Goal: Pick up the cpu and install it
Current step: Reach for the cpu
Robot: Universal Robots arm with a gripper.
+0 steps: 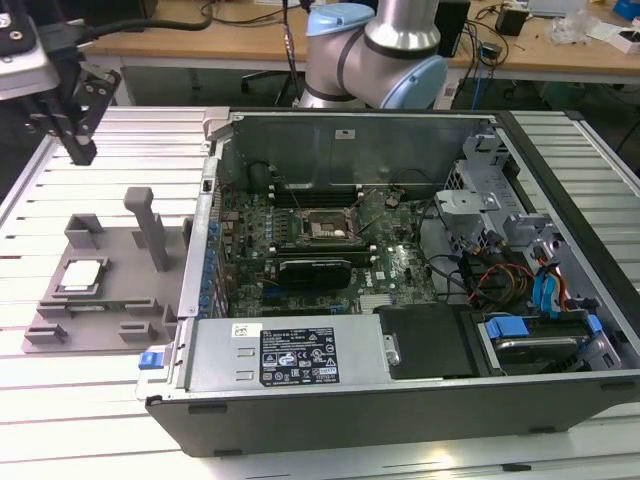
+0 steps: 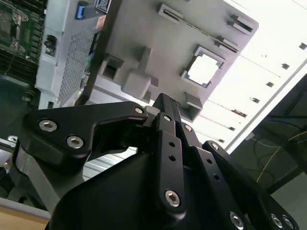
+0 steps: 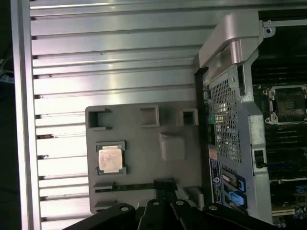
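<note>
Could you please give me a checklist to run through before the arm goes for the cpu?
1. cpu lying flat in its recess on the grey tray: ok.
2. Nothing lying on top of the cpu: ok.
3. gripper apart from both cpu and tray: ok.
4. computer case open, with the motherboard exposed: ok.
5. CPU socket empty and unlatched: cannot tell.
</note>
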